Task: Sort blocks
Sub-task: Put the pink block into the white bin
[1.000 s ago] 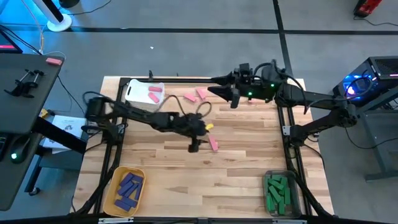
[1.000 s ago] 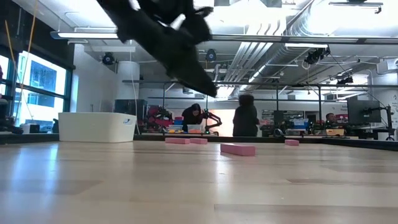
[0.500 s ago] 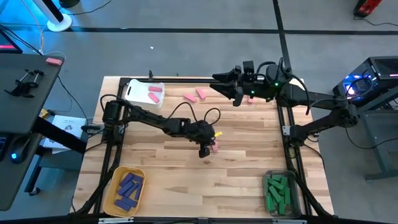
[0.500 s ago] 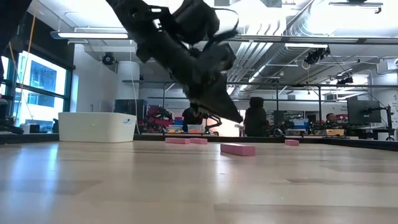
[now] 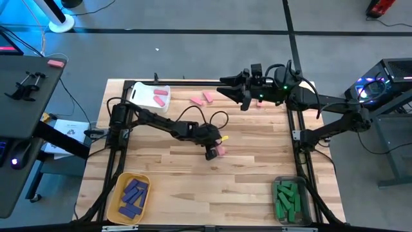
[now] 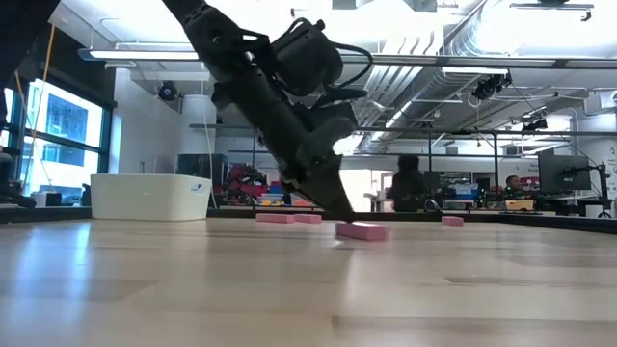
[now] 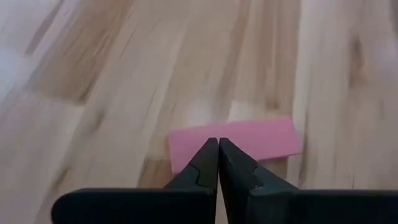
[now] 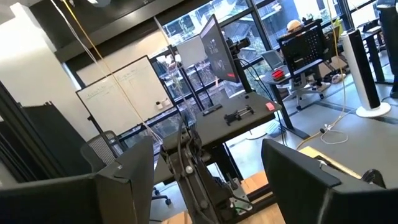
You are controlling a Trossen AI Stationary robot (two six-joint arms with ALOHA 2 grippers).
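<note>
High view: your left gripper sat at table centre beside pink block; right gripper hovered at far edge.
Low view: block flat, matte, oblong on pale wood.
Left wrist: fingers pressed together, nothing held, tips over block.
Right wrist: fingers stood wide, nothing between.

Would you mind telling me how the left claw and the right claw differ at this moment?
The left claw is shut, its tips together over a pink block mid-table; the right claw is open. The left claw is low at the wood, while the right claw waits raised near the far edge, gripping nothing. Both are dark and two-fingered.
</note>
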